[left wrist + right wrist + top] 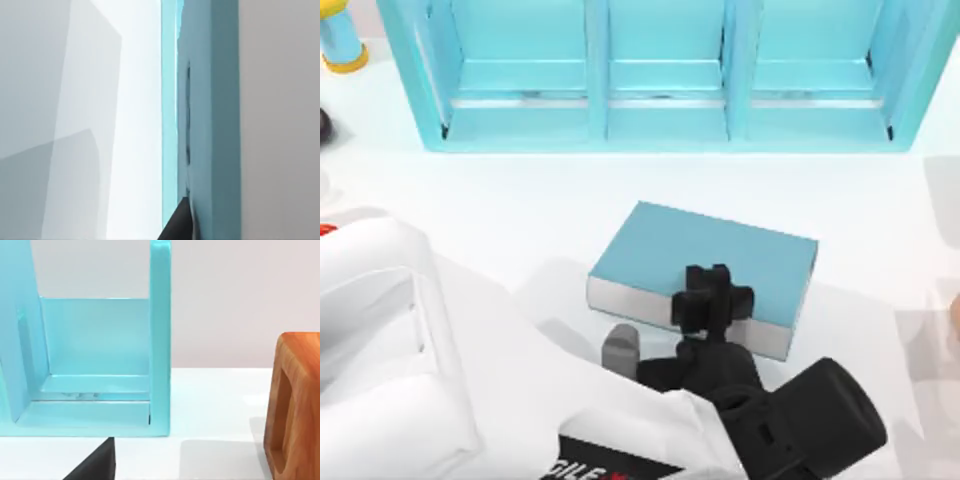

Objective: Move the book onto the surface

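At the far left edge of the top view a small blue and yellow object (340, 45) stands on the white tabletop (520, 210). The left arm (390, 350) reaches from the near left toward the middle. Its gripper (712, 300) sits at the near edge of the book (705, 272), over the white page side and the teal cover. It is clenched on the book, though the fingers are hidden from above.

The book is held tilted above the tabletop, near the middle, well apart from the light blue shelf unit (665, 120) at the far side. So in my judgement the task is still in progress.

The risk later is in the withdrawal. If the gripper holds the cover while the arm lifts, the book can be dragged or tipped up on one edge. A sideways pull could also slide it toward the near edge.

In the right wrist view one shelf compartment and a wooden object (295, 405) on the tabletop are seen, with a dark tip of the right gripper (97, 462); its state I cannot tell.
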